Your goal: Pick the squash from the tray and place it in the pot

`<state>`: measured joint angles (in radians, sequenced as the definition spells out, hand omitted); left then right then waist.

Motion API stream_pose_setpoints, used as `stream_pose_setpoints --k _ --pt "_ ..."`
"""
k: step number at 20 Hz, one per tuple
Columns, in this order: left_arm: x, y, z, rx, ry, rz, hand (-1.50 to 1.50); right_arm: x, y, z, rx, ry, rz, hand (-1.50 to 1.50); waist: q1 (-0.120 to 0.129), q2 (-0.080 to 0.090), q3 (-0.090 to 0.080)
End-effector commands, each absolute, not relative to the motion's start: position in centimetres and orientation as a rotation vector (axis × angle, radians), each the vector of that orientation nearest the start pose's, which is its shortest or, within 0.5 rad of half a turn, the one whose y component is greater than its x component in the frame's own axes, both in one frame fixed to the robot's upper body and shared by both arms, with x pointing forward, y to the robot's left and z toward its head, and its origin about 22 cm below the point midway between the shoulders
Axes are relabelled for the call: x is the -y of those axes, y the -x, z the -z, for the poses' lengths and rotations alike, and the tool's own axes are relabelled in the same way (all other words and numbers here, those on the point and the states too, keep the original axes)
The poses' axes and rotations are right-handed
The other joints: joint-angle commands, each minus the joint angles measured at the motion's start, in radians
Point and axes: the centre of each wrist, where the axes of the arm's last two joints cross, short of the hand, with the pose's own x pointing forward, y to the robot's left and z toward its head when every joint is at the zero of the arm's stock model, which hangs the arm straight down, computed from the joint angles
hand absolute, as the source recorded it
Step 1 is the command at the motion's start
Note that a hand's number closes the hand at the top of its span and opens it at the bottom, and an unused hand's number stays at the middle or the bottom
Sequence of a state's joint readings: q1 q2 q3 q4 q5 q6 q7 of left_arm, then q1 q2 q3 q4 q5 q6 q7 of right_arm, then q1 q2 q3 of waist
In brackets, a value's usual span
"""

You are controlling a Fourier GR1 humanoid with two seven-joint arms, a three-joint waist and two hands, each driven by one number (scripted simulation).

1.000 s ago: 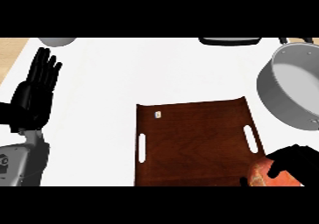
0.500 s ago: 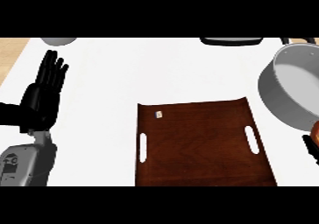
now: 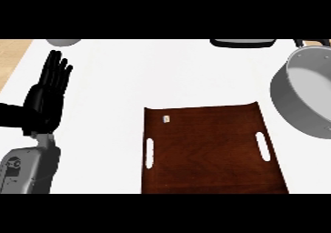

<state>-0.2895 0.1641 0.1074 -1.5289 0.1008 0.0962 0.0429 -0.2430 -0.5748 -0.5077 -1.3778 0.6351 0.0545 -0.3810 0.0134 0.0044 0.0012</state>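
Resting at the left side of the view, the left hand (image 3: 44,98) sits over the tabletop (image 3: 161,73) with its fingers straight and pointing up, holding nothing. It's parked well away from everything that matters here. The right hand doesn't show up anywhere, so no clue what its fingers are doing.

Moving outward, the brown tray (image 3: 212,150) lies flat in the middle, both slot handles visible, and nothing's on it except a tiny pale tag near its upper left corner. The squash isn't in view at all, not on the tray and not in the pot (image 3: 313,95), which sits at the right edge looking bare inside as far as I can see.

My guess is the squash is with the off-screen right hand, somewhere near the pot. Risk-wise: the pot's partly cut off by the edge, so a release slightly off could catch the rim and send the squash rolling across the tabletop.
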Motion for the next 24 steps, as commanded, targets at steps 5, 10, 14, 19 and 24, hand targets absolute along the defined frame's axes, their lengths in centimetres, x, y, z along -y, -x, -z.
stream_pose_setpoints --k 5,10,14,19,24 --pt "-25.8 -30.2 -8.1 1.775 -0.104 -0.040 0.00 50.3 -29.9 -10.1 1.681 1.179 -0.712 1.50 0.012 0.002 0.001" --pt "-27.0 -31.4 -9.0 1.776 -0.085 -0.035 0.00 48.5 -32.8 -7.5 1.621 1.166 -0.763 1.50 0.011 0.003 0.001" --pt "-25.5 -30.4 -8.3 1.769 -0.064 -0.016 0.00 49.7 -32.0 -6.3 1.471 1.012 -0.763 1.50 0.026 0.009 0.002" --pt "-26.0 -30.6 -9.2 1.782 -0.073 -0.020 0.00 48.8 -32.3 -4.2 1.469 0.815 -0.750 -1.50 0.026 0.008 0.002" --pt "-26.5 -31.8 -8.8 1.778 -0.089 -0.036 0.00 48.1 -33.0 -3.9 1.612 0.747 -0.792 -1.50 0.023 0.013 0.003"
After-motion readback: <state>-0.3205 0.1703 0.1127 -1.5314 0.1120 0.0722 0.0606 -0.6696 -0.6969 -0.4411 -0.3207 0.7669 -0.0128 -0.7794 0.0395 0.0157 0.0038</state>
